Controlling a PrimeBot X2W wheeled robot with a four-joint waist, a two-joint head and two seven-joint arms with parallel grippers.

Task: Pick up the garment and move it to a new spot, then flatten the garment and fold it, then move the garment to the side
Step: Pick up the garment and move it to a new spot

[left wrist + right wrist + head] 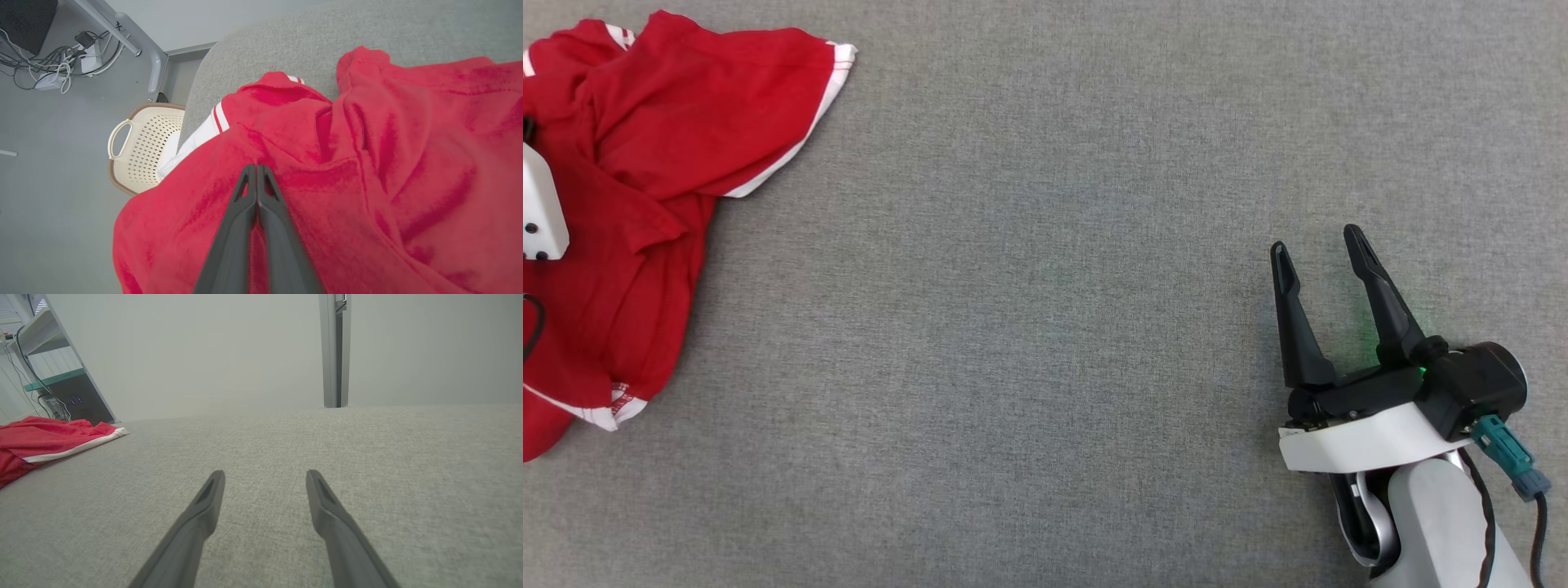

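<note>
the crumpled red garment with white trim (645, 163) sat bunched up at the far left edge of the grey fabric-covered table (1045, 327), partly hanging off it. the left gripper (256, 167) was down on it, dark fingers pressed tight together on a fold of the red cloth. the right gripper (1318, 241) hung over bare table well apart from it, fingers spread wide and holding nothing. a cream perforated plastic basket (143, 151) stood on the floor beside the table.

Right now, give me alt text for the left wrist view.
The left gripper, fingers shut, pinches a crease in the crumpled red garment on the grey surface. A cream perforated basket stands on the floor beyond the edge.
</note>
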